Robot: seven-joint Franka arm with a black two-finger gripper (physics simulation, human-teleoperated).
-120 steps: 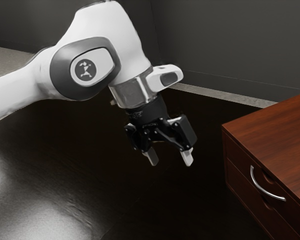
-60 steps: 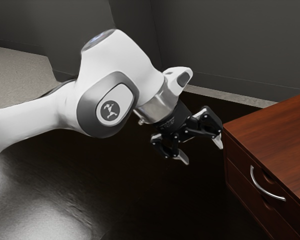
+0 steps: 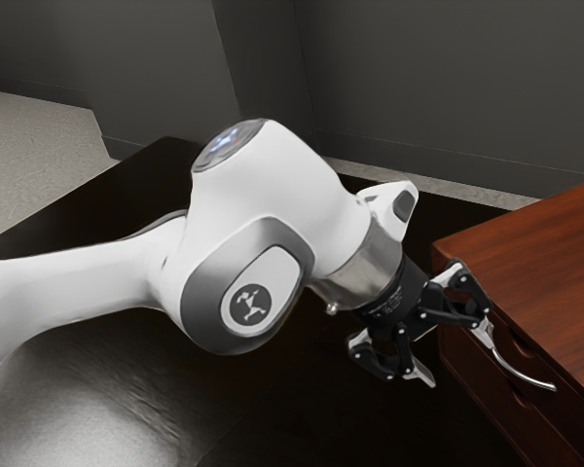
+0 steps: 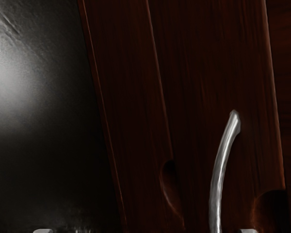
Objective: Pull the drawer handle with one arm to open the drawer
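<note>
Your gripper (image 3: 453, 355) stands wide open and holds nothing. Its fingers point at the front of the drawer (image 3: 569, 418), which looks shut, flush with the cabinet (image 3: 535, 243). The handle (image 3: 524, 374) lies just ahead of the gripper. In the exterior view the upper finger (image 3: 483, 331) sits right at the handle's near end, but you cannot tell whether it touches. In the wrist view the handle (image 4: 220, 165) runs as a bright curved bar across the drawer (image 4: 199, 73) front. It lies inside the span of the fingers but closer to one than the other.

Treat the handle as rigid, polished metal. It likely will not give, and it looks slick, so a light pinch may slide along it. It bows away from the wood, with a scooped recess above and below its middle, and the gap seems deepest at the middle of the bow. Centre the gripper there and close across the bar from both sides.

The drawer looks like solid wood, so expect some weight and drag on its runners. A pull straight out, square to the front, should keep it from binding.
</note>
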